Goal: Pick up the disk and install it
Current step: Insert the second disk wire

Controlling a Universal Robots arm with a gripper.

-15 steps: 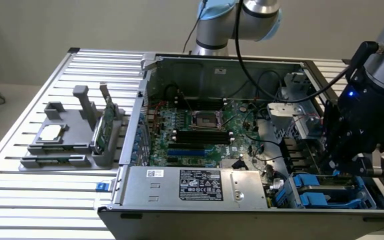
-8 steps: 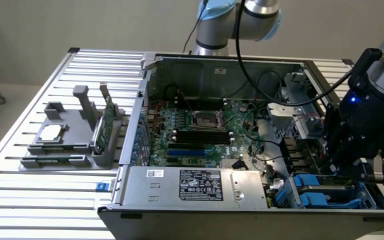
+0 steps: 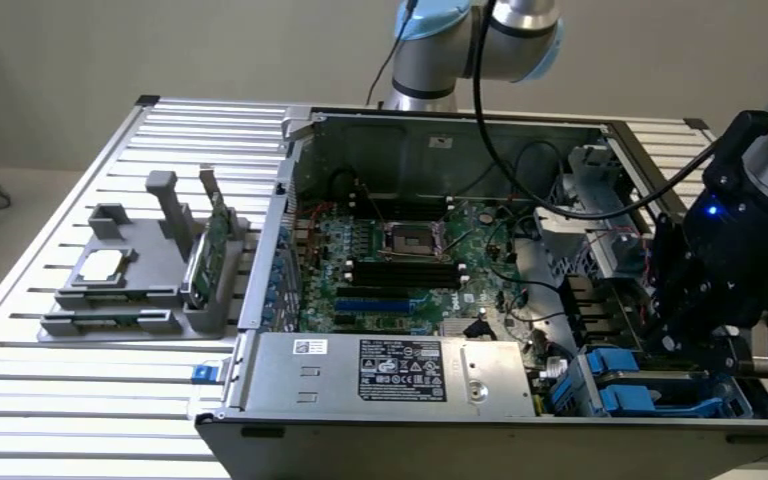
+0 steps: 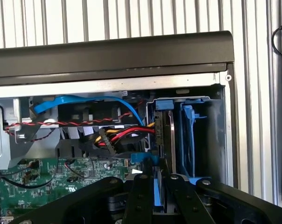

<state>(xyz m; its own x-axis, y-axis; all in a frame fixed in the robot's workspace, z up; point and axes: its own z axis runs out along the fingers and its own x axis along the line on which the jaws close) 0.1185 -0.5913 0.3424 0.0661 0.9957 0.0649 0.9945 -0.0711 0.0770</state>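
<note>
The disk point(image 4: 165, 135) stands on edge in the drive bay at the corner of the open computer case point(image 3: 357, 425). I see its thin dark side and the blue carrier around it. My gripper point(image 4: 158, 193) is right over it, black fingers point(image 4: 140, 198) pressed on either side of the blue carrier edge. In the exterior view the gripper point(image 3: 688, 345) hangs low over the bay at the case's right end, above the blue carriers point(image 3: 620, 372). The fingertips there reach down to the blue carriers.
A second blue carrier point(image 4: 188, 135) sits beside the disk in the same bay. Red, yellow and blue cables point(image 4: 117, 133) run close by, beside the green motherboard point(image 3: 398, 250). The power supply point(image 3: 391, 372) lies along the case front. A grey fixture point(image 3: 144, 265) with parts stands on the slatted table.
</note>
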